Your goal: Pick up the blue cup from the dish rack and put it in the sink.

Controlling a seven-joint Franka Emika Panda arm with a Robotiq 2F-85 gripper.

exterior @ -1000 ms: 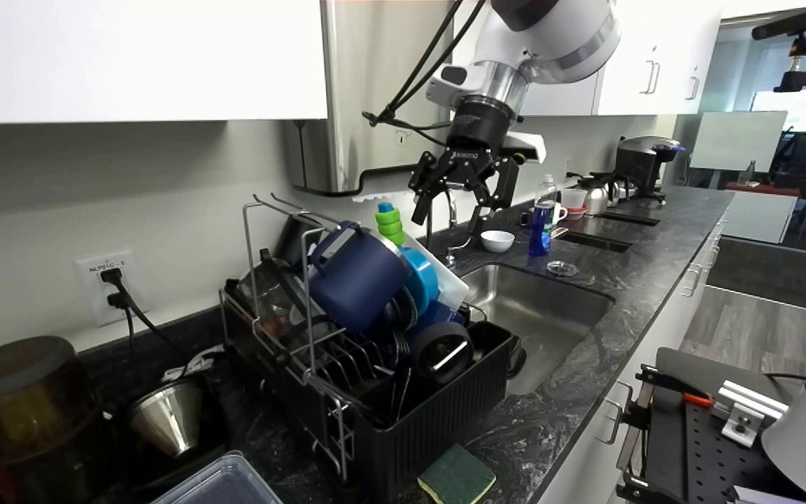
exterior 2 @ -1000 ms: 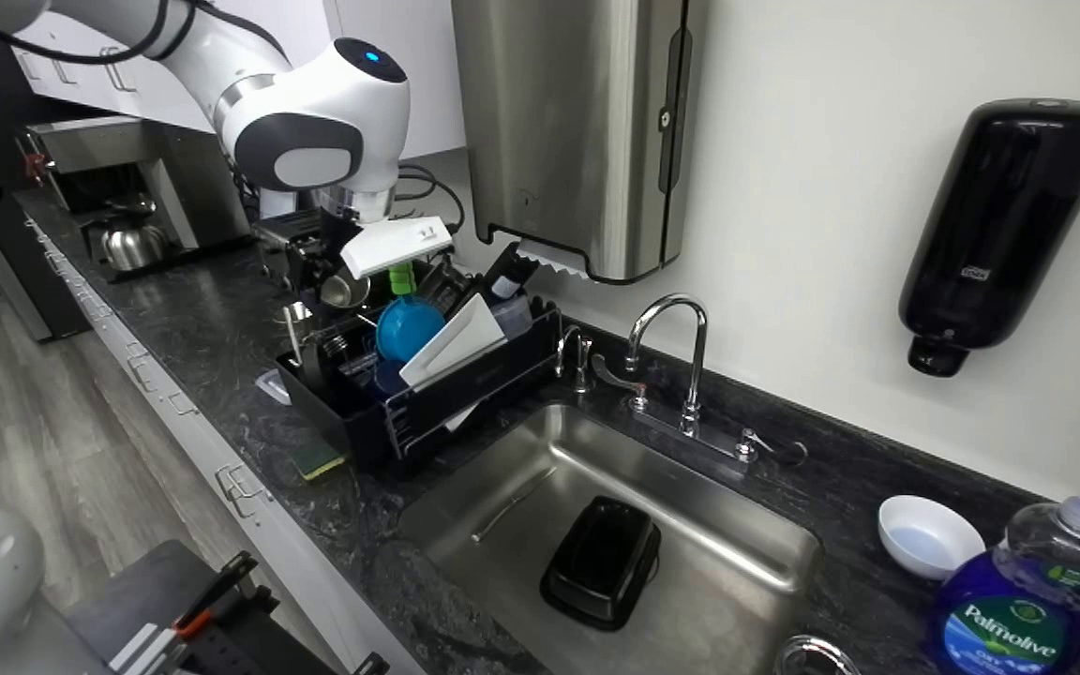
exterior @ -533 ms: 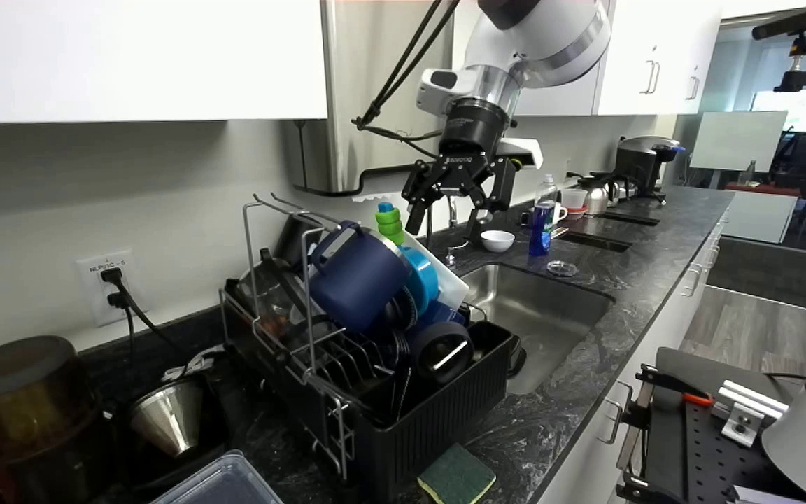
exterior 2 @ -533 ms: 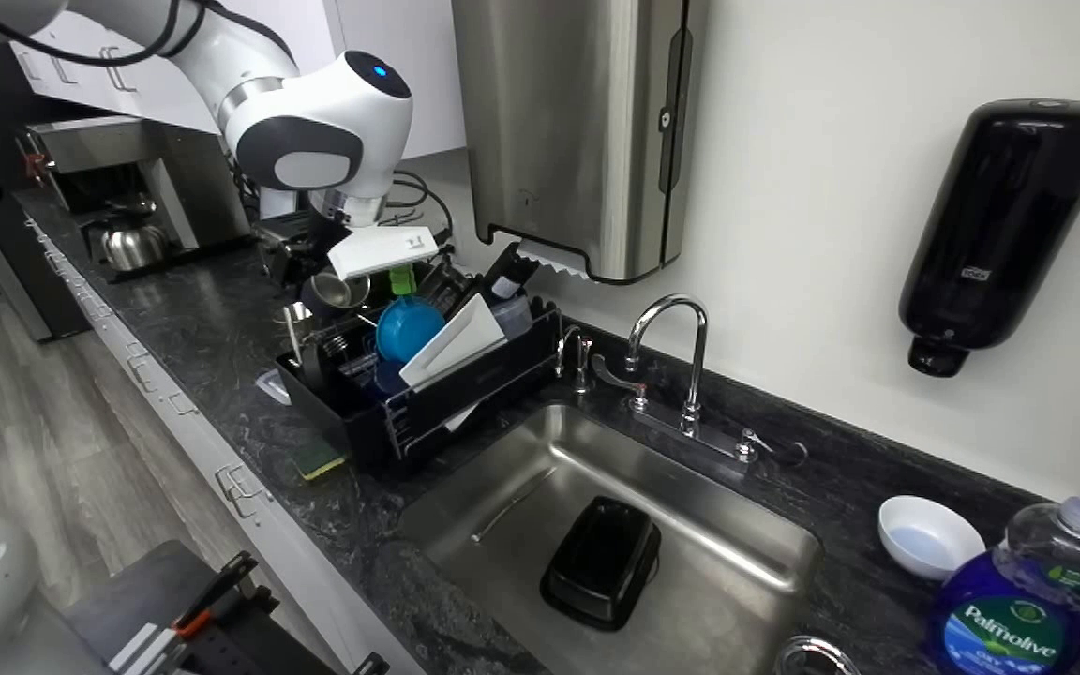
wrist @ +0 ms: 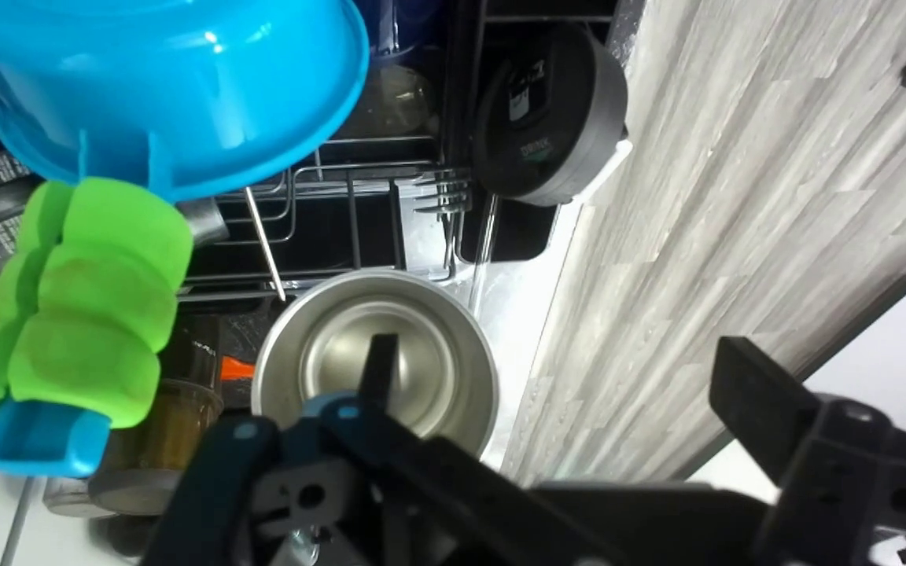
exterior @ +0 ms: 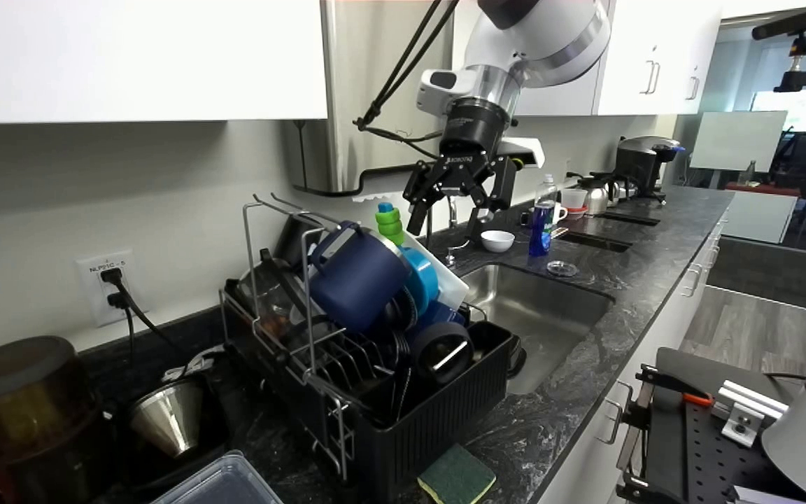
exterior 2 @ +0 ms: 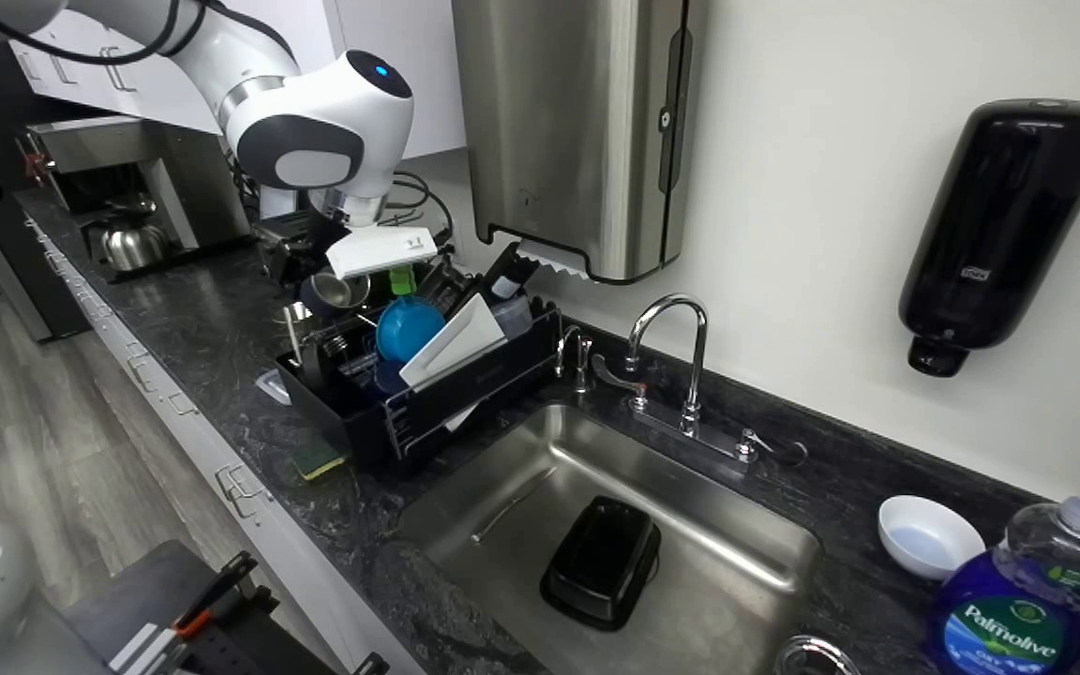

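The navy blue cup [exterior: 359,273] leans on its side, high in the black dish rack [exterior: 438,413], with its handle up and to the left. In the wrist view its bare metal inside [wrist: 288,362] faces the camera, partly behind one finger. It also shows in an exterior view [exterior 2: 341,289] below the arm. My gripper [exterior: 445,224] is open and empty, above and to the side of the cup, apart from it. In the wrist view the fingers [wrist: 559,350] stand wide apart; one overlaps the cup's mouth. The steel sink [exterior 2: 699,600] lies beside the rack.
A light blue bowl [exterior: 422,280] with a green grip [wrist: 99,291] and a white board [exterior 2: 456,342] stand beside the cup. A black container [exterior 2: 601,562] lies in the sink. The faucet [exterior 2: 695,375] and towel dispenser [exterior 2: 577,131] are at the wall. A sponge [exterior: 457,476] lies before the rack.
Over the past second my gripper has moved slightly down and toward the navy cup's side, nearly still in the last half second. It stays open. The cup and rack have not moved.
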